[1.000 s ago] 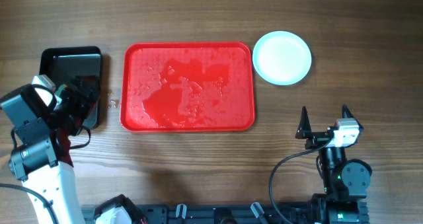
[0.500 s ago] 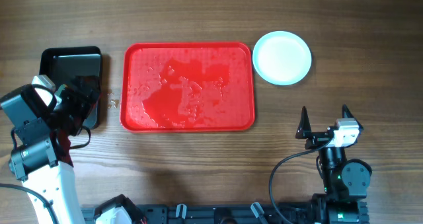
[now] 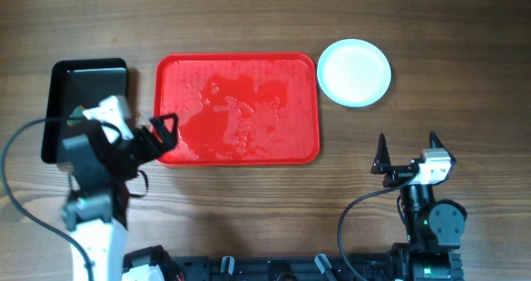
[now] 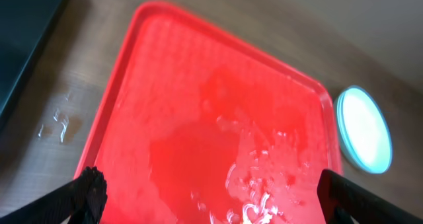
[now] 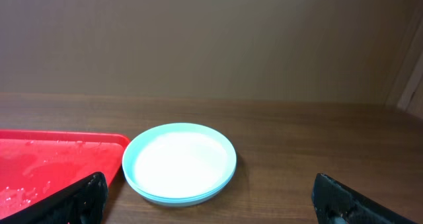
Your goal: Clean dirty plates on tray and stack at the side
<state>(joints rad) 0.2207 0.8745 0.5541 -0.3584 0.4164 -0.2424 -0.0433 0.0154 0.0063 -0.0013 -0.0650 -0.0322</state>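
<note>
The pale aqua-white plates (image 3: pixel 354 72) sit stacked on the table just right of the red tray (image 3: pixel 237 61); they also show in the right wrist view (image 5: pixel 180 163) and the left wrist view (image 4: pixel 363 129). The tray holds no plates, only a wet sheen and water droplets (image 4: pixel 218 138). My left gripper (image 3: pixel 163 130) is open and empty high above the tray's left edge. My right gripper (image 3: pixel 406 151) is open and empty, well in front of the plates (image 5: pixel 208 199).
A smaller glossy black tray (image 3: pixel 83 86) lies left of the red tray, its edge showing in the left wrist view (image 4: pixel 26 45). A few water drops (image 4: pixel 56 123) lie on the wood between the two trays. A red tray corner shows in the right wrist view (image 5: pixel 53 161).
My left arm has swung right, from over the black tray to the red tray's left edge. The right arm and plates have not moved.
</note>
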